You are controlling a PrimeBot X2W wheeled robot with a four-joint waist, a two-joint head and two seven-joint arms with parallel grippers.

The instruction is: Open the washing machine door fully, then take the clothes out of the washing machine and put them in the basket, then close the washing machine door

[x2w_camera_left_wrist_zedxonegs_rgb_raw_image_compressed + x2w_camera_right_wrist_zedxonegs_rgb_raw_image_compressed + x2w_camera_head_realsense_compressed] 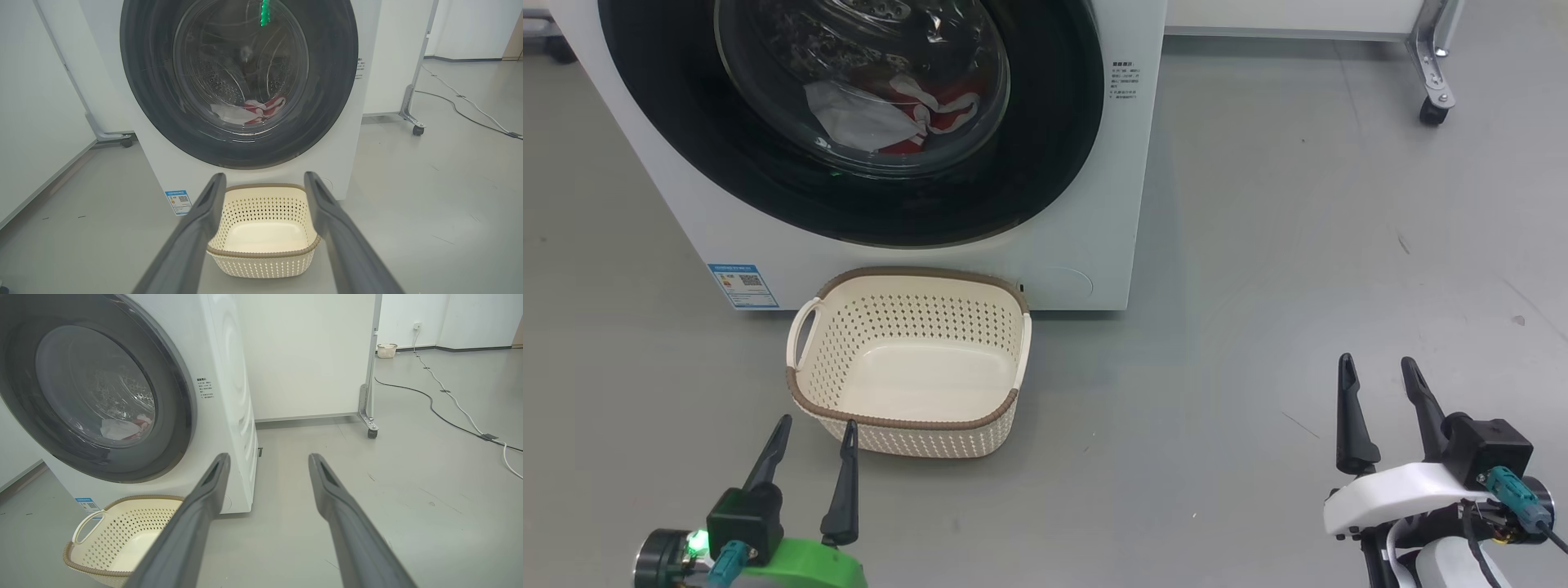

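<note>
Door [849, 204] sits shut, flush against the front of the washer [1094, 245], so by my reading nothing of the task is done: opening it, moving the clothes [907, 110] and closing it again all lie ahead. In the head view the door fills the 11 to 12 o'clock part. It has a wide glossy black rim around a bulging clear glass bowl. Through the glass a small heap of red cloth with white trim and a crumpled white piece lies low in the drum, at about 6 o'clock within the glass. No handle or latch can be made out on the rim. Basket [907, 273] stands on the floor just before the washer, at 6 o'clock from the door; it is cream, perforated and has nothing in it. Left gripper [817, 421] hovers at 7 o'clock, fingers spread wide, tips near the basket's near wall, holding nothing. Right gripper [1378, 362] hovers at 4 o'clock, well apart from the washer, fingers likewise parted and bare
</note>
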